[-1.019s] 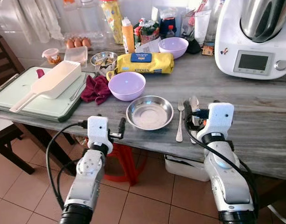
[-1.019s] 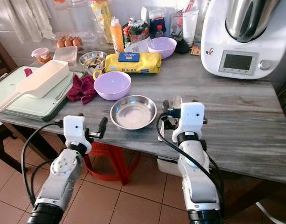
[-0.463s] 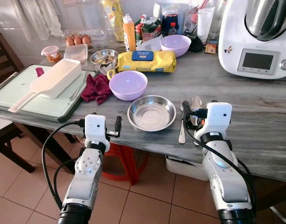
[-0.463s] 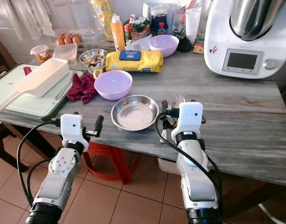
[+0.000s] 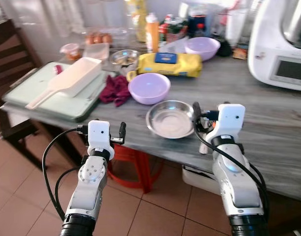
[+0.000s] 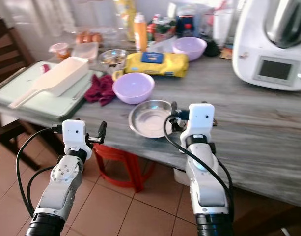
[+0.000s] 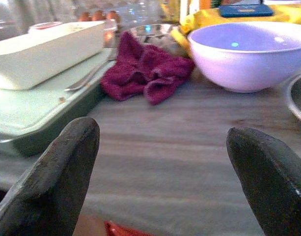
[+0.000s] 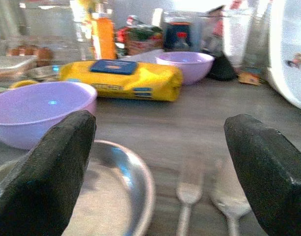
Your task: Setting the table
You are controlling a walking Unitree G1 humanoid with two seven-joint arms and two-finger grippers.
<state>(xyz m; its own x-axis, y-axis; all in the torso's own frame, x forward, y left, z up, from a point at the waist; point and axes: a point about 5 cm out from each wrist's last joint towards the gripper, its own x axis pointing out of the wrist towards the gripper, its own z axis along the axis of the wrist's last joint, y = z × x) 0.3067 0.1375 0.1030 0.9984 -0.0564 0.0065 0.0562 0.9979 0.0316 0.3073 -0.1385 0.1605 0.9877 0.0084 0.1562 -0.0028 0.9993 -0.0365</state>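
A steel plate (image 5: 171, 118) lies near the front edge of the grey table (image 5: 268, 132), with a purple bowl (image 5: 149, 88) just behind it. To the plate's right lie a fork (image 8: 187, 196) and a spoon (image 8: 229, 202), side by side. My right gripper (image 5: 209, 115) hovers open and empty just above the table edge, in front of the fork and spoon. Off the front edge, left of the plate, my left gripper (image 5: 103, 130) is also open with nothing in it, facing a red cloth (image 7: 143, 73).
A green tray (image 5: 27, 93) with a white scoop (image 5: 71, 78) sits at the left. Behind are a yellow wipes pack (image 5: 167, 63), another purple bowl (image 5: 202, 47), bottles and eggs. A white kitchen machine (image 5: 283, 44) stands right. A dark chair (image 5: 8, 54) is left, a red stool (image 5: 135, 162) under the table.
The whole picture has shifted to the right and blurred, so the camera has moved. Both grippers stay open and empty near the table's front edge.
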